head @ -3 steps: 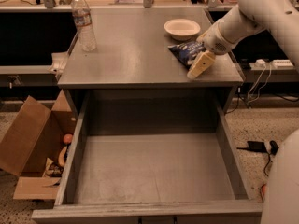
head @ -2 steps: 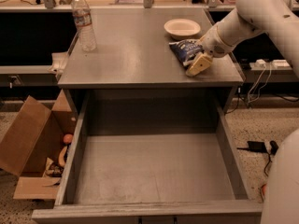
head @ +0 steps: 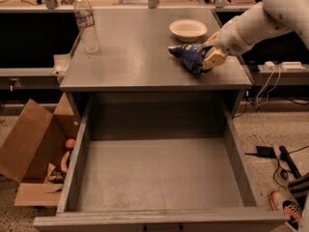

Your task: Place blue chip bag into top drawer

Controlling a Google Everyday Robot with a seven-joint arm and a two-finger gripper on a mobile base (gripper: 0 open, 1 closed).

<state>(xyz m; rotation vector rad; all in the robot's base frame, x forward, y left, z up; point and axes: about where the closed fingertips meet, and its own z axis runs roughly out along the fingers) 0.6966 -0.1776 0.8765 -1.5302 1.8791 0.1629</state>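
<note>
Gripper: your gripper is over the right front part of the cabinet top, at the end of the white arm that reaches in from the upper right.
Grasp: its two tan fingers are clamped on the bag, one on the near side and one on the far side, with the foil bunched between them.
Bag: dark blue and crinkled, with its pointed end towards the left. It is at the top's right side, near the front edge. You cannot tell whether it rests on the surface or is raised just off it.
Drawer: the drawer stands pulled out wide below the top, with its flat grey bottom and thick front panel towards you. The bag is outside it, up at the level of the top.
Bowl: a white bowl sits upright just behind the bag, apart from the gripper.
Bottle: a clear water bottle stands upright at the far left of the top, well apart from the bag.
Floor, left: an open cardboard box lies tilted beside the drawer.
Floor, right: dark cables lie on the speckled floor.
</note>
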